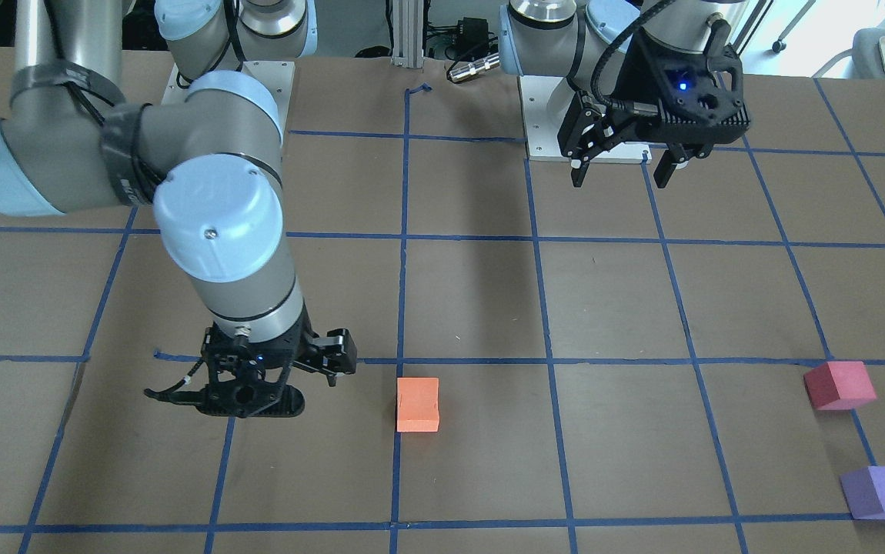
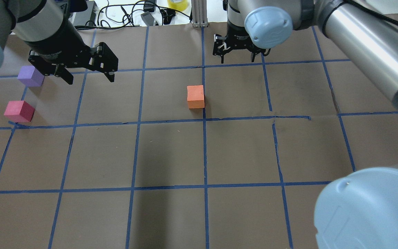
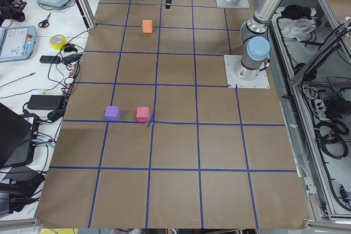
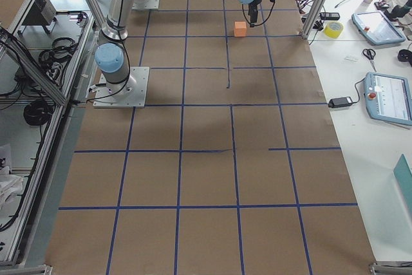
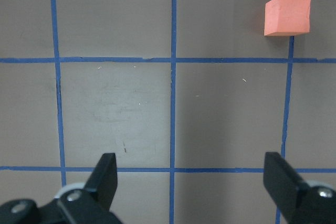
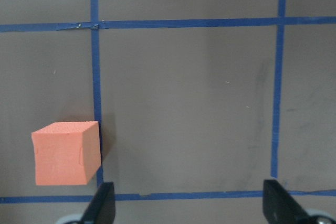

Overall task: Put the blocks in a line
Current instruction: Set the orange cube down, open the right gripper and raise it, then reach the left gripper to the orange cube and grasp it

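The orange block (image 2: 196,97) sits on the brown table near the middle, and shows in the front view (image 1: 418,404) too. The red-pink block (image 2: 19,111) and the purple block (image 2: 30,76) sit apart at the table's left end. My left gripper (image 2: 90,79) is open and empty, raised above the table (image 1: 619,183); its wrist view shows open fingers (image 5: 106,174) and the orange block (image 5: 286,16) far off. My right gripper (image 2: 238,60) is open and empty, raised above the table near the orange block (image 6: 66,152), not touching it.
Blue tape lines (image 2: 204,148) form a grid on the table. Cables and a yellow tape roll (image 2: 177,4) lie beyond the far edge. My right arm's elbow (image 2: 368,207) fills the overhead view's lower right corner.
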